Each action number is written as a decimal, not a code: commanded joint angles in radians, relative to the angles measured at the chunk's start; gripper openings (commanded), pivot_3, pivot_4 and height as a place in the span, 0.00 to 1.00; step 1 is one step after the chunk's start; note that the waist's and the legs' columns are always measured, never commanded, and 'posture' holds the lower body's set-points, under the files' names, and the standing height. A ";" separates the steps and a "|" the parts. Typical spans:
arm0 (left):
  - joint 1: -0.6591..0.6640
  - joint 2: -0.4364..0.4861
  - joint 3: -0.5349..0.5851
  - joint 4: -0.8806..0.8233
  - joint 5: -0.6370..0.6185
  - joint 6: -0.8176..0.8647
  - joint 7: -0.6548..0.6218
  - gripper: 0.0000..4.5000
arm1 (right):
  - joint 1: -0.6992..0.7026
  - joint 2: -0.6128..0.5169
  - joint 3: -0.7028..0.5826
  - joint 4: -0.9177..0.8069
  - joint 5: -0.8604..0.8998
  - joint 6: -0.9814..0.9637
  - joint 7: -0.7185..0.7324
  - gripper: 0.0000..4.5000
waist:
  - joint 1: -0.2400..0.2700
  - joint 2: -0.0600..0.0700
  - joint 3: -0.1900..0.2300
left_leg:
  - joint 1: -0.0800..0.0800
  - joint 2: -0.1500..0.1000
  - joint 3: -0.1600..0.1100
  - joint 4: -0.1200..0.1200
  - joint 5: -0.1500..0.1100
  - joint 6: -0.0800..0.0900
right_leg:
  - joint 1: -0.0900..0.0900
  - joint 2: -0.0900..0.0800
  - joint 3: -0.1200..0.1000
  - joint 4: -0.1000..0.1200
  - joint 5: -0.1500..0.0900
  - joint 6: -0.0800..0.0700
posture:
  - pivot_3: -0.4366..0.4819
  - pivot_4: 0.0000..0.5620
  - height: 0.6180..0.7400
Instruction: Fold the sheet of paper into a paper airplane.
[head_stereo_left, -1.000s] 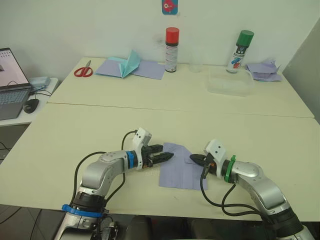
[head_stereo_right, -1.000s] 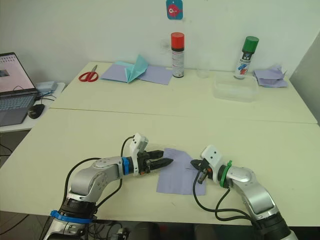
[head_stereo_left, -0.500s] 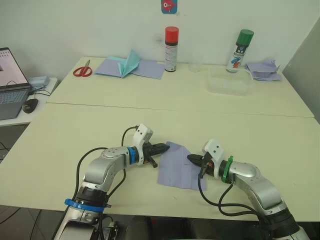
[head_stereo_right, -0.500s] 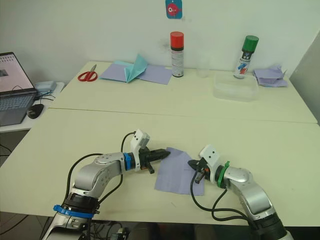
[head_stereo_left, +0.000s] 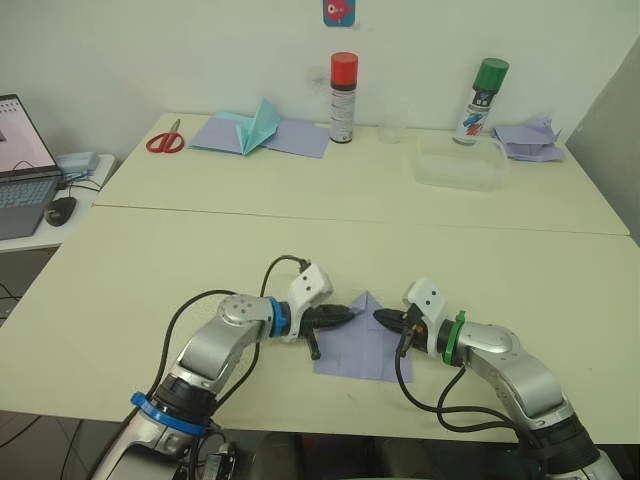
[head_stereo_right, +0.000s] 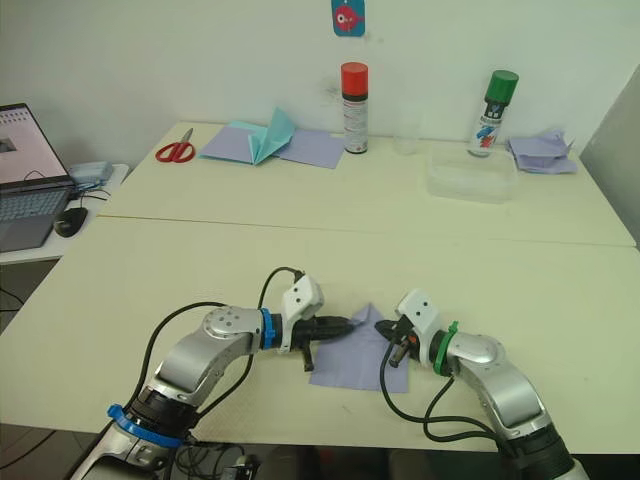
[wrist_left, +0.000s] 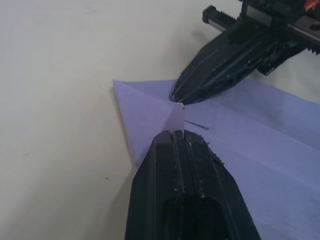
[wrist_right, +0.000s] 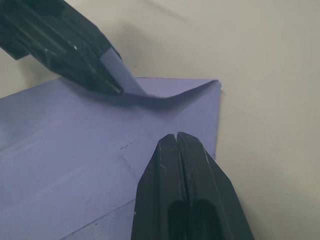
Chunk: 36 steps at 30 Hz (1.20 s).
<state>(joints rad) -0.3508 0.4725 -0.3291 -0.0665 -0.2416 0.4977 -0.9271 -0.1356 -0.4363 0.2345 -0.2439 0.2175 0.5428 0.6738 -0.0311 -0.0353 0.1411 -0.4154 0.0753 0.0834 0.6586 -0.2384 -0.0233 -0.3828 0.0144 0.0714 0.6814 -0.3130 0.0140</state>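
We hold the sheet of paper (head_stereo_left: 362, 338) flat on the near table (head_stereo_left: 140, 290), close to its front edge, between our two arms. Our left gripper (wrist_left: 176, 131) has its fingers pressed together on the far-left corner of the sheet and carries it over toward the middle line, so a slanted flap stands up there. Our right gripper (wrist_right: 176, 136), fingers closed on nothing, presses its tip down on the sheet near the middle, just beside the lifted corner. To do this fold well, we judge that the corner must land exactly on the centre crease before we flatten it, and the right tip must not let the sheet slide. Nothing stands in the way near the sheet. Farther, on the back table, we see red scissors (head_stereo_left: 166, 140), a teal paper plane (head_stereo_left: 258, 125), two spray cans (head_stereo_left: 343, 85), a clear plastic tray (head_stereo_left: 460, 167) and crumpled lavender paper (head_stereo_left: 527, 137). A laptop (head_stereo_left: 22, 165) stands far to our left.
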 joint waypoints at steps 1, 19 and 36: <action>-0.017 0.007 -0.028 0.015 0.045 -0.030 -0.007 0.01 | 0.017 -0.017 0.017 0.011 -0.019 0.034 -0.006 0.00 | 0.000 0.000 0.000 | 0.000 0.000 0.000 0.000 0.000 0.000 | 0.000 0.000 0.000 0.000 0.000 0.000 | 0.48 0.27 1.00; -0.034 0.016 -0.077 0.080 0.140 -0.049 -0.019 0.01 | -0.041 0.088 -0.066 0.011 0.061 0.028 -0.050 0.00 | 0.001 0.001 0.000 | 0.000 -0.001 0.000 0.000 0.000 0.000 | 0.000 0.000 0.000 0.000 -0.001 0.001 | 0.48 0.27 1.00; -0.031 0.021 -0.066 0.083 0.145 -0.092 -0.020 0.01 | -0.155 0.149 0.031 0.227 -0.058 -0.037 -0.065 0.00 | 0.000 0.001 0.000 | 0.000 -0.001 0.000 0.000 0.000 0.000 | 0.000 0.000 0.000 0.001 0.000 0.000 | 0.48 0.27 1.00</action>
<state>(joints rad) -0.3982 0.4772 -0.3856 -0.0063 -0.1319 0.4018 -0.9530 -0.2969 -0.2757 0.2435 -0.0328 0.1762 0.5025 0.5976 -0.0310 -0.0344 0.1414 -0.4154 0.0744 0.0836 0.6586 -0.2383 -0.0231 -0.3832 0.0145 0.0710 0.6820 -0.3129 0.0138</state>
